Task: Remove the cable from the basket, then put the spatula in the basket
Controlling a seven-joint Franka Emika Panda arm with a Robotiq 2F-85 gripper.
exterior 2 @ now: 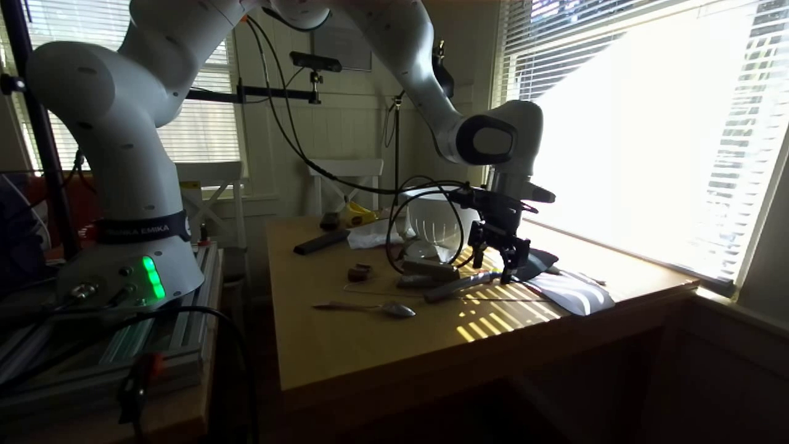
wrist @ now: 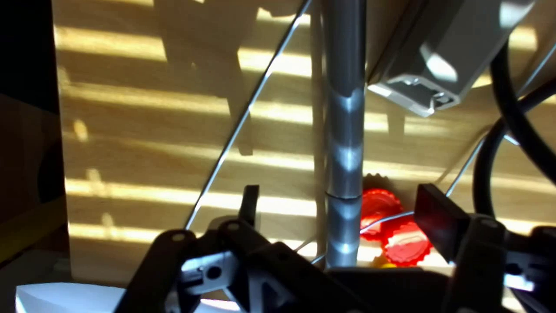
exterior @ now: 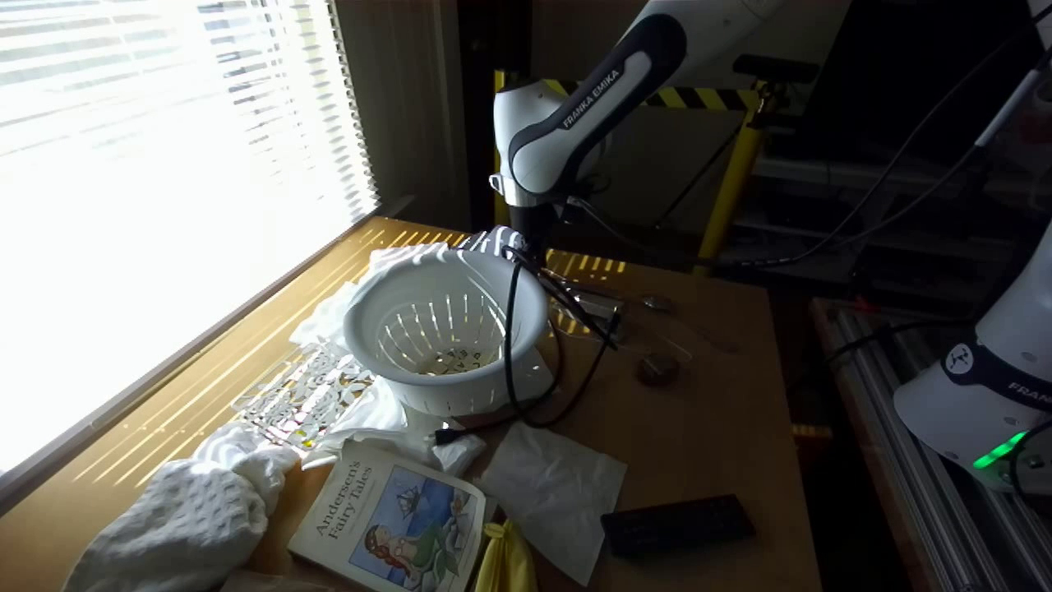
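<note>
Fingers (wrist: 441, 213): spread wide, gripping nothing; in the wrist view they flank the spatula handle (wrist: 345, 130), probably so that closing catches it squarely.
Spatula: lying on the tabletop (exterior 2: 345, 345), handle running 12 to 6 o'clock between them.
Red pieces (wrist: 382, 208): at 4 o'clock, beside the handle, where closing may nudge them.
Grey box (wrist: 434, 56): at 1 o'clock, crowding that side.
Tabletop edge (wrist: 71, 165): at 9 o'clock, well apart; wood between, crossed by a thin wire (wrist: 258, 89).
Basket (exterior 2: 434, 222): in an exterior view, at 10 o'clock from the fingers, upright for receiving.
Cable (exterior: 446, 436): plug outside, at the basket's 6 o'clock, so removal looks done.
Black loops (exterior: 509, 353): by the rim, cable or robot lead unclear; might snag the carry.
</note>
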